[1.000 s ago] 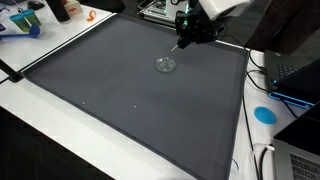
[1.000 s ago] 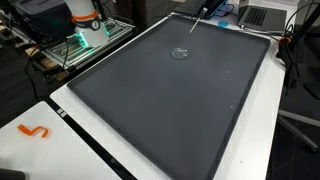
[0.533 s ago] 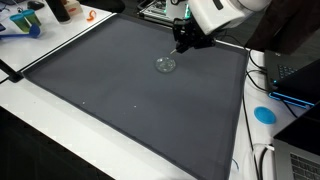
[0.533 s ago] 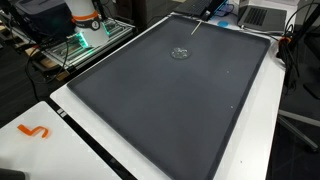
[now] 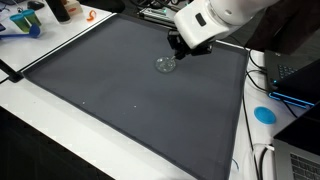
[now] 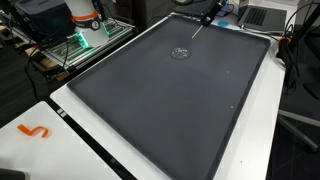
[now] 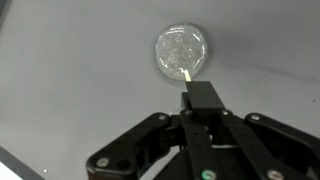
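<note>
Bright, even overhead light fills both exterior views. The dark mat (image 5: 130,90) shows hardly any glare or shadow, while the white table (image 6: 60,150) nearly washes out. In the wrist view the gripper (image 7: 200,97) and its stick (image 7: 186,72) look soft, and the glass dish (image 7: 182,52) glints.

No text, label, brand or number can be read anywhere.

Black jaws enter from the near edge, closed on a thin pale stick (image 7: 187,72). Its tip overlaps a clear round dish (image 7: 180,45) on the grey worktop (image 7: 60,70).
</note>
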You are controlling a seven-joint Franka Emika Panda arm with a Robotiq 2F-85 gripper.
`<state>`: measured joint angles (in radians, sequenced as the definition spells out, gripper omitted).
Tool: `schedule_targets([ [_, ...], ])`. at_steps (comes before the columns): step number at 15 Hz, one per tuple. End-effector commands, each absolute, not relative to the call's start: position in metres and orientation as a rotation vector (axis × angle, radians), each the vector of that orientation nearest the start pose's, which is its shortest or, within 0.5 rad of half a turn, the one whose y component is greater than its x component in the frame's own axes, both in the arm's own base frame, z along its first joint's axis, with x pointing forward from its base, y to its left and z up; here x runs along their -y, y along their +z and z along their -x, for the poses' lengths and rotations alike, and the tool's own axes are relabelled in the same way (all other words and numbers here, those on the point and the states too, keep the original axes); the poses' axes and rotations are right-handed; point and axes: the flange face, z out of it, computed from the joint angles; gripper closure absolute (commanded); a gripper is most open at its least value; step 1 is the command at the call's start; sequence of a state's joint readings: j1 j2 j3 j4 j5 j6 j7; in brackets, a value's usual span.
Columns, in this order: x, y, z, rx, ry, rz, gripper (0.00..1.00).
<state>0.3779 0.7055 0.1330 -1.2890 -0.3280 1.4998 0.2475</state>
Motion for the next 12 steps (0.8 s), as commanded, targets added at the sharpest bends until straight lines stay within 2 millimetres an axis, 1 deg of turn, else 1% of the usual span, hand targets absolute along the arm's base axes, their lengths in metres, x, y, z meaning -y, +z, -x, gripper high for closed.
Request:
schedule_targets([
  [1,-0.275,0.302,-0.628,0.507,0.686,3.390,0.97],
  [8,-0.254,0.300,-0.639,0.447,0.668,3.337,0.97],
  [12,-0.237,0.301,-0.649,0.419,0.611,3.292,0.97],
])
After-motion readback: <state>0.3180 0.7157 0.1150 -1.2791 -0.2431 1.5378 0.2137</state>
